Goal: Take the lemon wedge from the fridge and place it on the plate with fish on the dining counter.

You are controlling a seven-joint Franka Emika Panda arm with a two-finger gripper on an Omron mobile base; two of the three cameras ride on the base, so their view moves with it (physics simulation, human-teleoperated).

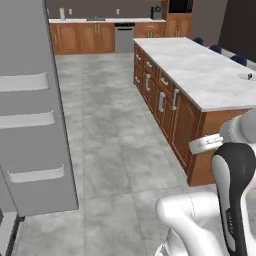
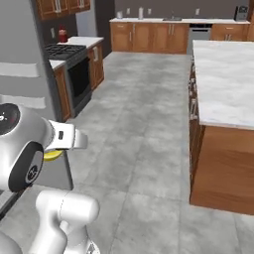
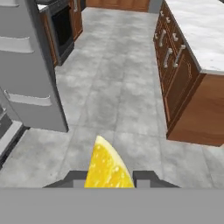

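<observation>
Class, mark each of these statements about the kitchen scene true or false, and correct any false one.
1. The pincer holds the lemon wedge. True.
2. The lemon wedge lies on the floor. False: it sits between the pincer's fingertips, above the floor.
3. The dining counter has a marble top and wood base. True.
4. The fridge door is shut. False: it stands open, its white door shelves showing.
5. The lemon wedge is green. False: it is yellow.
</observation>
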